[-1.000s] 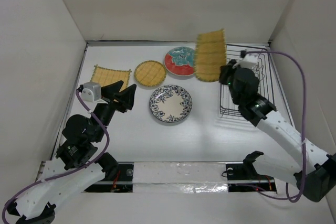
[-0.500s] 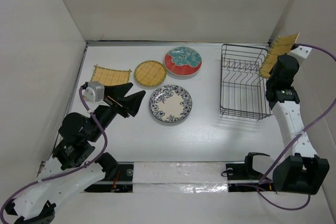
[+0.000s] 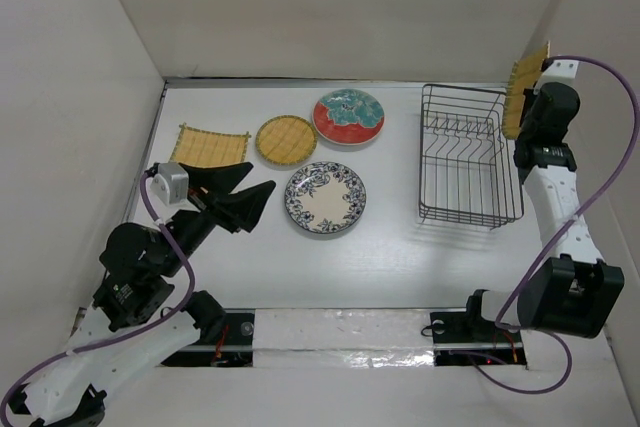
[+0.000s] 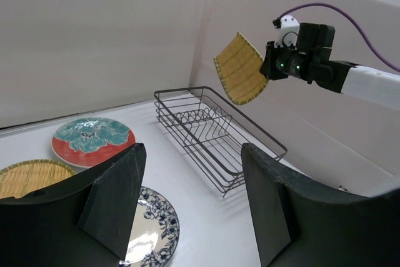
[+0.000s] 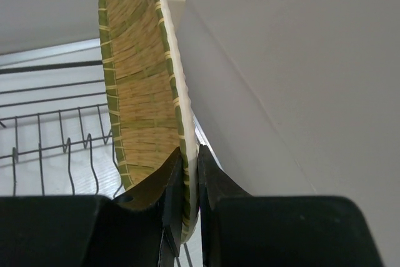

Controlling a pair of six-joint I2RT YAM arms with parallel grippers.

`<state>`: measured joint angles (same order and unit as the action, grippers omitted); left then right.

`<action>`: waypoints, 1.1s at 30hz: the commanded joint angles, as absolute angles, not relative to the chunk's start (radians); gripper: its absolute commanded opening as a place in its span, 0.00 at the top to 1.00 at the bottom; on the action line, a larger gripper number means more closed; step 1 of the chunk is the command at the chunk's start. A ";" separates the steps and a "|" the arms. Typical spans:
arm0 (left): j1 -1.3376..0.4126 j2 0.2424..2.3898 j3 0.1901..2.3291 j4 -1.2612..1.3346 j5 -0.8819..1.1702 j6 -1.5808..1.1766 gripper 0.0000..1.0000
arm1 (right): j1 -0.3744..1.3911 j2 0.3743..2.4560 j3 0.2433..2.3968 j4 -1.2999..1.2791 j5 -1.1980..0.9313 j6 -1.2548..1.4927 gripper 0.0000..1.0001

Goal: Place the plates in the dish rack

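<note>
Top external showed the left tool (image 3: 255, 180) spread and empty at 8 o'clock, four plates (image 3: 325, 197) lying flat on the table (image 3: 400, 267) between 10 and 12, and the dish rack (image 3: 470, 157) at 3 holding nothing. At 2 o'clock the right tool (image 3: 522, 115) pinched the square yellow plate (image 3: 527, 82) on edge, raised by the rack's far-right corner. I judged the first load was in hand, next needing a swing over the prongs and a lowering into a slot; no writing was readable.

The white table (image 3: 400, 247) carried five items. A black wire dish rack (image 3: 421, 162) stood at the right. A square yellow plate (image 3: 211, 147), a round yellow plate (image 3: 285, 139) and a red-rimmed plate (image 3: 349, 117) lay in a far row. A blue floral plate (image 3: 324, 197) lay nearer, flat.
</note>
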<state>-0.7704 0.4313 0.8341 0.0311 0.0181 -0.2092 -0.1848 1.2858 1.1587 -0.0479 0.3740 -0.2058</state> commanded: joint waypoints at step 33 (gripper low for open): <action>-0.769 0.388 0.861 0.067 0.034 -0.222 0.39 | -0.049 1.516 1.250 -0.041 0.564 -0.348 1.00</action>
